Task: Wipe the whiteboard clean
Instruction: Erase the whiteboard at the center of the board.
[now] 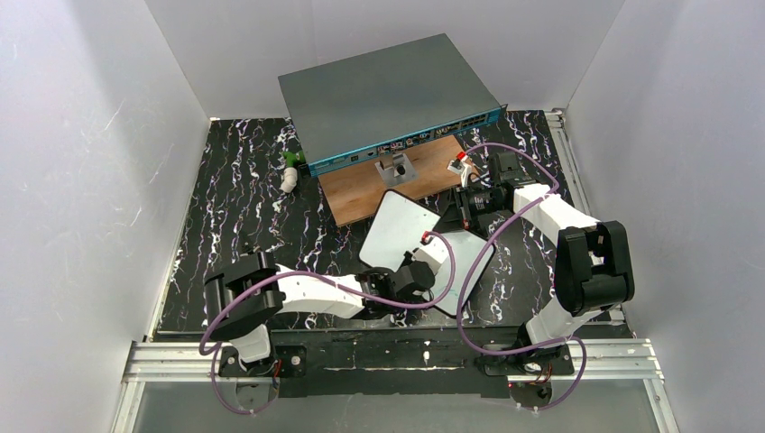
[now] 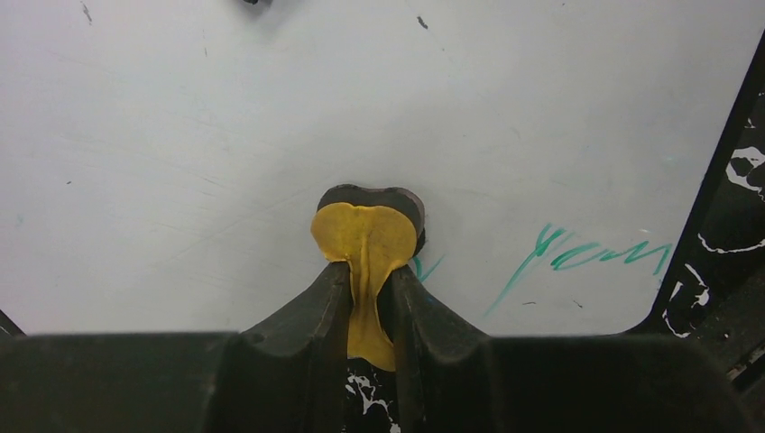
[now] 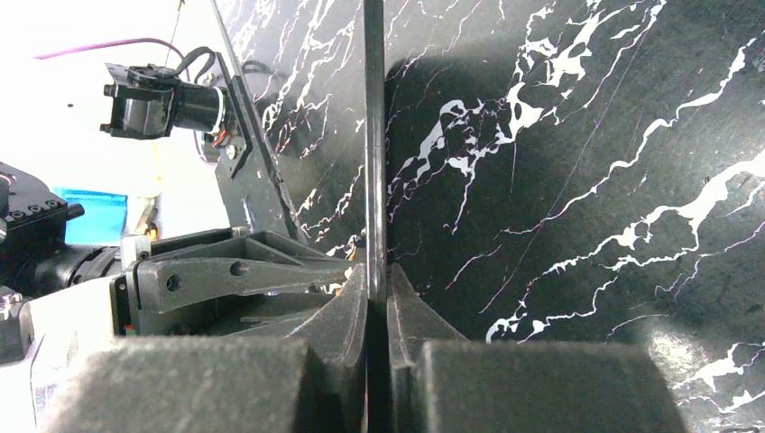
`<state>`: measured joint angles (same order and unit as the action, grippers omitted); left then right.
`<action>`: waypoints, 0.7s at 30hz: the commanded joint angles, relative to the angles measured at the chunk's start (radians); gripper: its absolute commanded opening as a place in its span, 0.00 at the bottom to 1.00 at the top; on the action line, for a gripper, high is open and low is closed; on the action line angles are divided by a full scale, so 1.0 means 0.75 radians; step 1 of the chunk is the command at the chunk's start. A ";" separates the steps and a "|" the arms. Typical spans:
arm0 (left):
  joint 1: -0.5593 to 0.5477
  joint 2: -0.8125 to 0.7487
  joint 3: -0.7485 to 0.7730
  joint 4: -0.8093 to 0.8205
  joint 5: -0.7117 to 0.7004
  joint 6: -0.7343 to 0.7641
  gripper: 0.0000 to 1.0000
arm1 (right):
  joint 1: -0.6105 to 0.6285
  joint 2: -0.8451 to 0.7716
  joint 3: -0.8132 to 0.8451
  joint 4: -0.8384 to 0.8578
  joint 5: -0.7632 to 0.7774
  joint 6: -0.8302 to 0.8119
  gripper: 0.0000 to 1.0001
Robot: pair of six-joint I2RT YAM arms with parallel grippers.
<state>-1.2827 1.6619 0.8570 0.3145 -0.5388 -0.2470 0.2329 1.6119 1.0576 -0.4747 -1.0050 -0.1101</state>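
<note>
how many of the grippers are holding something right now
2. The left gripper pinches a yellow wiping pad against the whiteboard. The right gripper is clamped on the whiteboard's thin dark rim.

Top view looks steeply down from the near side, far off. Wrist views sit close; all share the whiteboard [image 1: 397, 230].
</note>
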 commanded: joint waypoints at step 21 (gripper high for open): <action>0.015 0.013 0.001 -0.031 0.045 -0.153 0.00 | 0.058 -0.031 0.028 -0.115 -0.187 0.038 0.01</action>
<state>-1.3499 1.7237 0.9466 0.3088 -0.4942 -0.3103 0.2436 1.6119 1.0588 -0.4946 -1.0126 -0.1303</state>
